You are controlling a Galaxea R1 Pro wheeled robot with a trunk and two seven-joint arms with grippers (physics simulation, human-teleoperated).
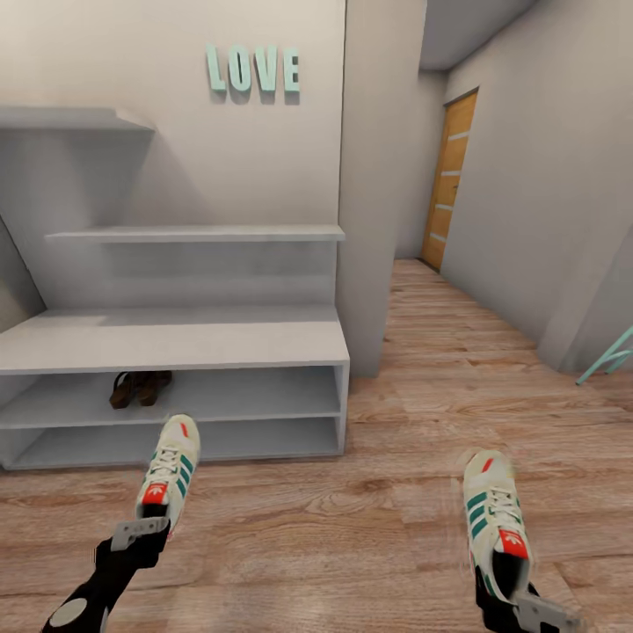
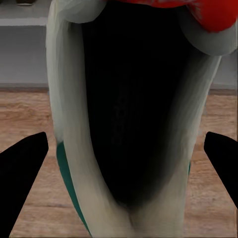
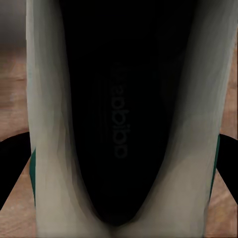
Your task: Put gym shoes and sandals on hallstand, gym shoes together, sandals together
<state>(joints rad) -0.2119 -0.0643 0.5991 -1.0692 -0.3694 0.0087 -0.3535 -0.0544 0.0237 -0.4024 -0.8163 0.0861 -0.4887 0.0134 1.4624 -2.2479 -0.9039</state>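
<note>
The pale hallstand (image 1: 176,338) with mint LOVE letters (image 1: 253,69) stands against the wall at the left. Two brown sandals (image 1: 139,389) lie side by side on its upper open tier. My left gripper (image 1: 141,530) is shut on the heel of one cream gym shoe (image 1: 169,470), held toe-forward in front of the lower tiers. In the left wrist view this shoe's dark opening (image 2: 129,114) sits between the black fingers (image 2: 25,183). My right gripper (image 1: 517,605) is shut on the heel of the other gym shoe (image 1: 492,514), over the corridor floor (image 1: 352,527); its insole (image 3: 121,124) is close to the camera.
A wall pillar (image 1: 369,220) rises just right of the hallstand. Beyond it the corridor runs to an orange wooden door (image 1: 448,180). A mint furniture leg (image 1: 611,356) pokes in at the right edge. Two stepped shelves (image 1: 193,234) sit above the bench.
</note>
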